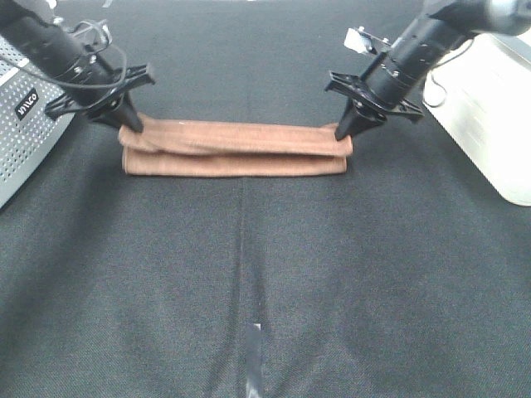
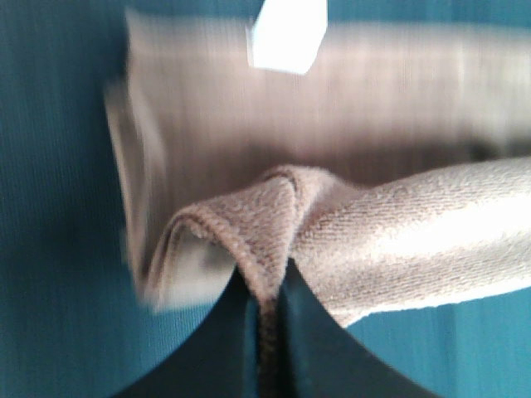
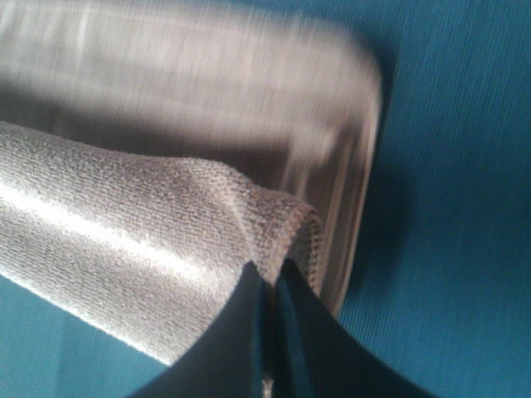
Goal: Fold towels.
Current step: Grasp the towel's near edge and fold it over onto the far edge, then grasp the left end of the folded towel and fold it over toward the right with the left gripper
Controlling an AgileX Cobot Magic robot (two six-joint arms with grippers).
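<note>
The reddish-brown towel (image 1: 235,149) lies folded into a long narrow strip across the dark table. My left gripper (image 1: 133,126) is shut on the towel's left corner, and my right gripper (image 1: 342,133) is shut on its right corner. Both hold the top layer slightly lifted above the lower folds. In the left wrist view the fingertips (image 2: 286,286) pinch a hemmed corner of the towel (image 2: 398,240), and the white tag (image 2: 286,33) shows on the layer below. In the right wrist view the fingertips (image 3: 278,286) pinch a stitched corner of the towel (image 3: 124,240).
A grey perforated metal box (image 1: 21,133) stands at the left edge. A white box (image 1: 489,99) stands at the right edge. A strip of pale tape (image 1: 254,361) marks the table's front centre. The dark cloth (image 1: 265,274) stretches in front of the towel.
</note>
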